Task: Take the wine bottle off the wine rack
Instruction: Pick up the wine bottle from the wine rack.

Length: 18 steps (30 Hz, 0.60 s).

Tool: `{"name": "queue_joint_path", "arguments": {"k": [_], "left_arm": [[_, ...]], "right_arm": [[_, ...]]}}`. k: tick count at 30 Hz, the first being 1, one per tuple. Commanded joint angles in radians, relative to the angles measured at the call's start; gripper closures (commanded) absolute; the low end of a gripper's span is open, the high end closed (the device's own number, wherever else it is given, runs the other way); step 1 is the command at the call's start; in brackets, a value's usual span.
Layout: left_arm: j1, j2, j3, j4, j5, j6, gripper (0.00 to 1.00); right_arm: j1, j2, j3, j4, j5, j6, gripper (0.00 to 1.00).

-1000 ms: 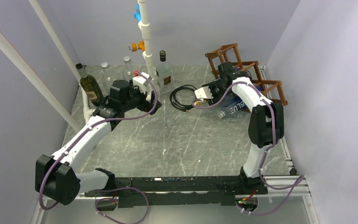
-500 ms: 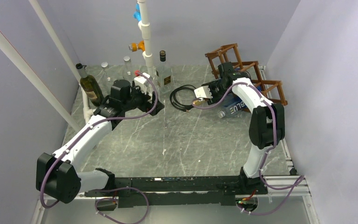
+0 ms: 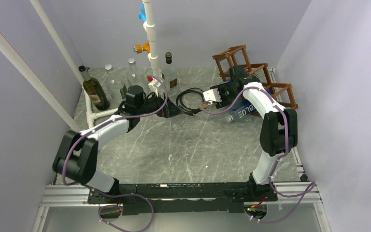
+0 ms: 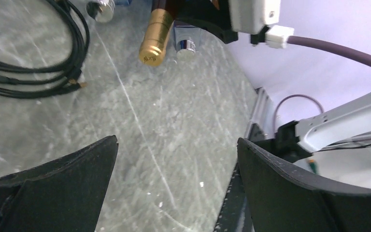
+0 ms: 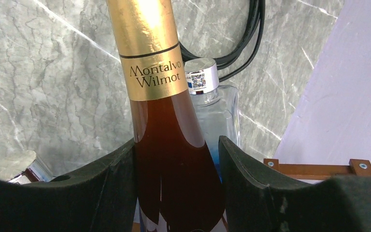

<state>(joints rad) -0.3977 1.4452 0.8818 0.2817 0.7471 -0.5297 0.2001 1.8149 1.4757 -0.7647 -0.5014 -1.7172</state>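
Gold-foiled, the wine bottle [image 5: 149,58] is gripped at its shoulder by the right gripper [image 5: 176,147] beside the wine rack [image 5: 314,169], its neck pointed over the table [image 4: 174,96], while the left gripper [image 4: 176,142] is held wide open.

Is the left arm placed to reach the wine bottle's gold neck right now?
Probably yes: the open left end effector faces the wine bottle's gold neck unobstructed; the black cable lies aside, and the right end effector grips lower down.
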Motion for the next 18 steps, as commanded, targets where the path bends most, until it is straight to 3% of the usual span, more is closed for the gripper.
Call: {"name": "queue_joint_path", "arguments": {"k": [1,10,18], "left_arm": [[-0.01,0.112,-0.047,0.393,0.089,-0.335,0.01],[-0.071,0.359,0.072,0.595,0.051,-0.491,0.01],[-0.119,0.535,0.197,0.658,0.017,-0.586,0.01]], "right_arm": [[-0.037,-0.063,-0.008,-0.056,-0.086,0.05,1.0],[-0.042,-0.067,-0.02,-0.05,-0.113,0.042,1.0],[-0.044,-0.071,-0.028,-0.043,-0.128,0.042,1.0]]}}
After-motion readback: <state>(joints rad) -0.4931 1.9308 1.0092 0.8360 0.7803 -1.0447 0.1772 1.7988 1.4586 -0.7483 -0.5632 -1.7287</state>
